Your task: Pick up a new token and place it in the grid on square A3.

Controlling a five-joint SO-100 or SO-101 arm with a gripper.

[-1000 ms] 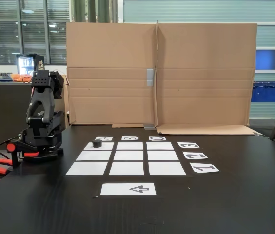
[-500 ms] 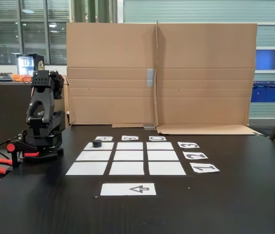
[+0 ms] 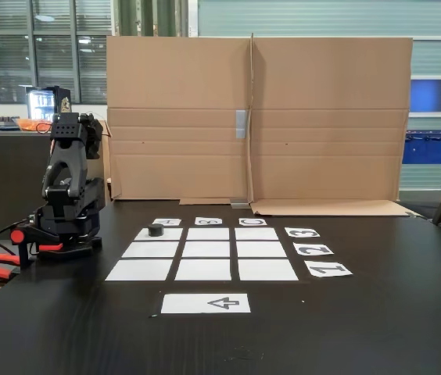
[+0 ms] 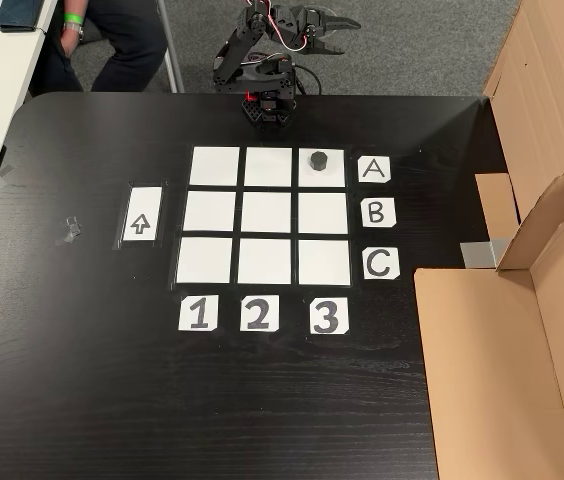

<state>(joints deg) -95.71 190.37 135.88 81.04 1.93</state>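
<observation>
Change: nothing visibly moves between the earlier pictures and now; arm and token sit as they did.
Arm: folded up over its base at the table edge, well apart from the grid (image 4: pixel 267 215), in both views.
Gripper: the gripper (image 4: pixel 345 22) points out past the table edge in the other view; its fingers look part open and hold nothing, though how far apart they stand I cannot tell for sure.
Token: the token (image 4: pixel 318 160) rests flat on square A3 (image 4: pixel 334 176), the corner cell beside the "A" card (image 4: pixel 374 170) and in line with the "3" card (image 4: pixel 327 316); in the fixed view it sits on the far left cell (image 3: pixel 155 230).
Progress: the placing looks done, as I judge it; only the arm's rest is left, and it seems parked already.
Writing: cards read A, B, C down one side and 1, 2, 3 along another; a separate paper strip (image 4: pixel 142 213) carries an arrow.
Surroundings: cardboard sheets (image 3: pixel 256 117) stand behind the table (image 4: pixel 92 380).
</observation>
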